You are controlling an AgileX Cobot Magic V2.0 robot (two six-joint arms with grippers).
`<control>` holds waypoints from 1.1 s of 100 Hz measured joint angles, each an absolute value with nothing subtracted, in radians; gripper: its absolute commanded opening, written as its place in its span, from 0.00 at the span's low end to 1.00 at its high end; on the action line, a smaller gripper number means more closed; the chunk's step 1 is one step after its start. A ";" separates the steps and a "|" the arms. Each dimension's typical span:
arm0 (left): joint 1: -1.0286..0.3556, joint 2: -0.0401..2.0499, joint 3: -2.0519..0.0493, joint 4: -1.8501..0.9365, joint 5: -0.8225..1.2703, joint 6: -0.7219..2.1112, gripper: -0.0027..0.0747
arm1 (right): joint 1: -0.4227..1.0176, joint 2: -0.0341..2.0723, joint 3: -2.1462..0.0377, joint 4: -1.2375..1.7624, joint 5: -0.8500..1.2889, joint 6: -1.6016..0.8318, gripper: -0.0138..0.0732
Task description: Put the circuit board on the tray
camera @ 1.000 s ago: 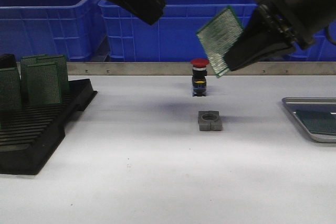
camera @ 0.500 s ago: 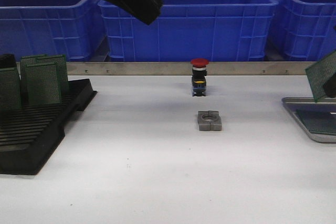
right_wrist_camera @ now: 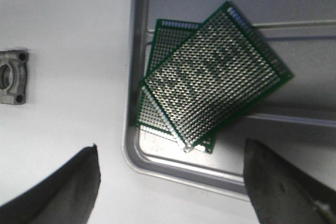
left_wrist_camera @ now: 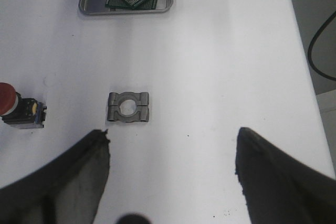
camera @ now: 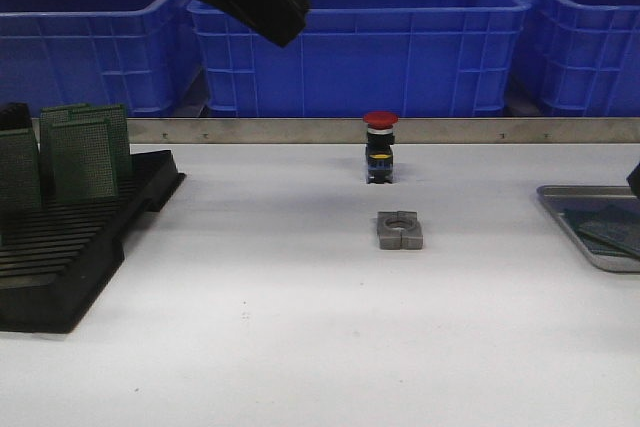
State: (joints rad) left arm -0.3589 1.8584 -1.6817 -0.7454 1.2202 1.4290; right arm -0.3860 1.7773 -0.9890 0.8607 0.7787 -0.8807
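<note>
right gripper (right_wrist_camera: 170, 182) spread wide, empty — perfboard (right_wrist_camera: 215, 77) lies askew on a second board in the tray (right_wrist_camera: 137, 24) just beyond its fingers, looks released | left gripper (left_wrist_camera: 170, 174) open, parked clear over bench (left_wrist_camera: 220, 51)

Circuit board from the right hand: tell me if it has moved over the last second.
Yes. From high above the red push button, the circuit board went right and down; it now lies in the tray.
</note>
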 measured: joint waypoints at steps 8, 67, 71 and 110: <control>-0.359 1.858 -1.682 -0.745 1.220 1.427 0.61 | -0.401 1.772 -0.989 0.855 0.779 -0.881 0.78; -0.248 1.823 -1.734 -0.589 1.227 1.004 0.01 | -0.215 1.496 -0.982 0.846 0.722 -0.889 0.09; -0.231 1.813 -1.734 -0.588 1.227 0.979 0.01 | -0.170 1.469 -0.972 0.846 0.697 -0.889 0.09; -0.110 1.563 -1.535 -0.579 1.065 0.783 0.01 | 0.137 1.223 -0.767 0.918 0.297 -0.891 0.09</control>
State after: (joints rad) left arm -0.1097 1.5632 -1.5347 -0.5787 1.0652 0.7828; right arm 0.1367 1.2231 -0.7669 0.9180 0.2975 -0.8909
